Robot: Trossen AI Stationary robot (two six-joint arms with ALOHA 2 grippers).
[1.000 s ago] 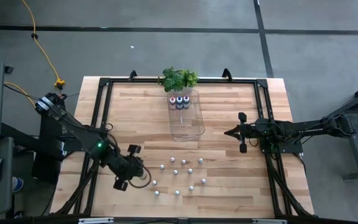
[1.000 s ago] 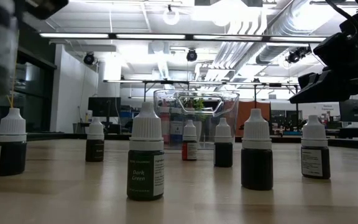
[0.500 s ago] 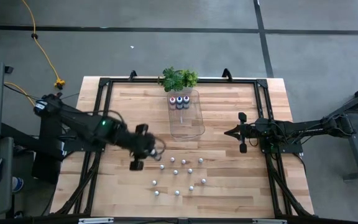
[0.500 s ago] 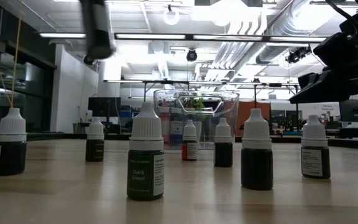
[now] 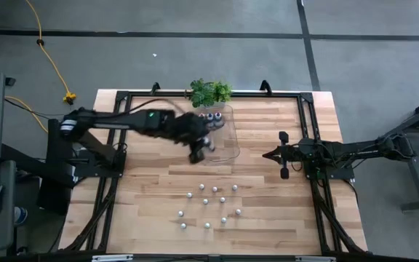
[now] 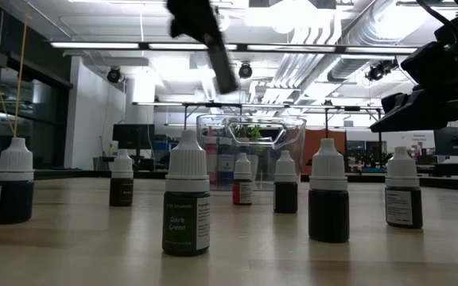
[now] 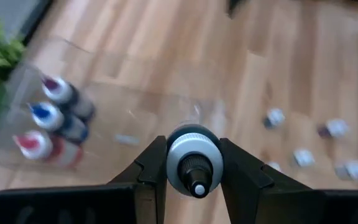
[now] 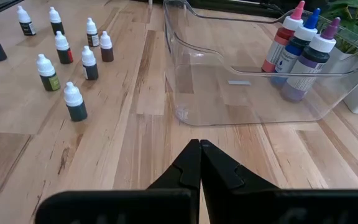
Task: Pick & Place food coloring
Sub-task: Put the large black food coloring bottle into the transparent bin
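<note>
High view: the pale wooden slatted counter (image 5: 268,211) carries a clear plastic tray (image 5: 228,149) near its far edge. A green leafy plant (image 5: 209,92) touches the tray's far end. Three larger bottles with pink, blue and purple tops (image 8: 300,46) stand inside the tray at that plant end. The left hand (image 5: 201,148) hangs over the tray's left rim, its fingers (image 7: 244,177) clamped around a larger black-tipped food coloring bottle (image 7: 194,165). The right hand (image 8: 199,149), fingers pressed together and holding nothing, waits right of the tray. About ten small white-capped dropper bottles (image 5: 208,204) stand loosely grouped on the counter, on the tray's near side.
</note>
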